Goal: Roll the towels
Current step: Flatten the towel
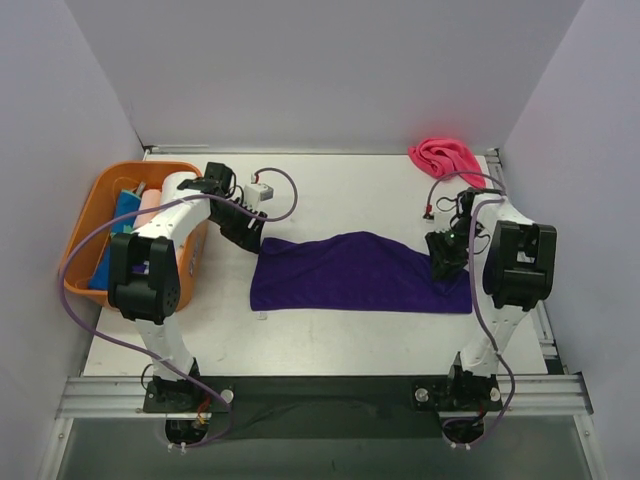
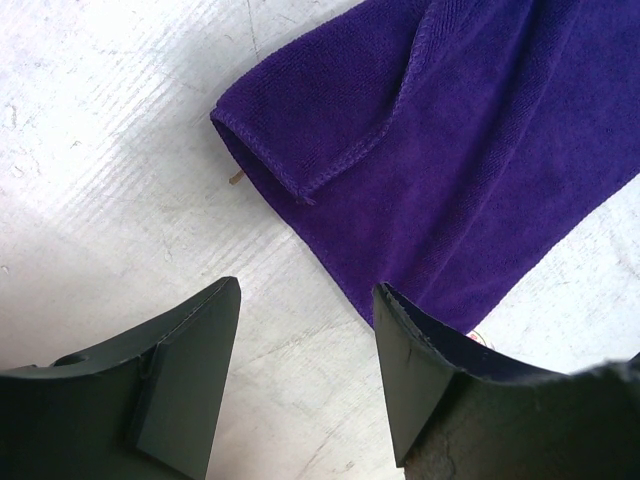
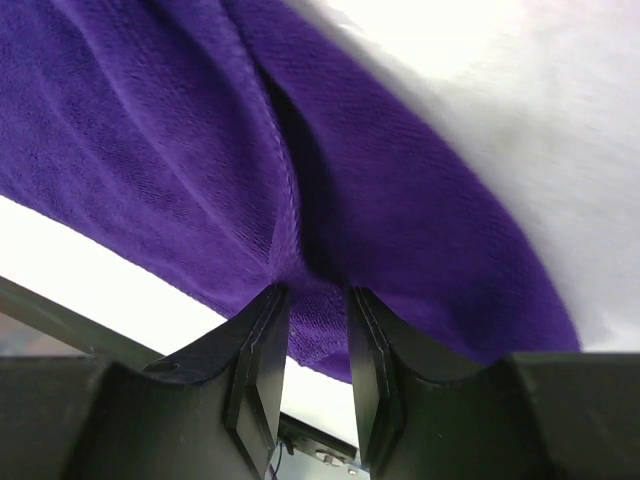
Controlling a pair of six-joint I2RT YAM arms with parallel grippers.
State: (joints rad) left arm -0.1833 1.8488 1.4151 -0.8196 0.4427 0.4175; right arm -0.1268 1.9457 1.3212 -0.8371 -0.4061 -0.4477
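My left gripper (image 2: pixel 305 300) hangs with jaws well apart and empty, just beside the left end of the purple towel (image 1: pixel 360 272); the towel lies flat mid-table, its long axis running left to right between both arms; at its right end my right gripper (image 3: pixel 318 300) is still part open over a fold of cloth; I'd roll from there, leftward.

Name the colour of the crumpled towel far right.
Hot pink; towel shows best in the top view.
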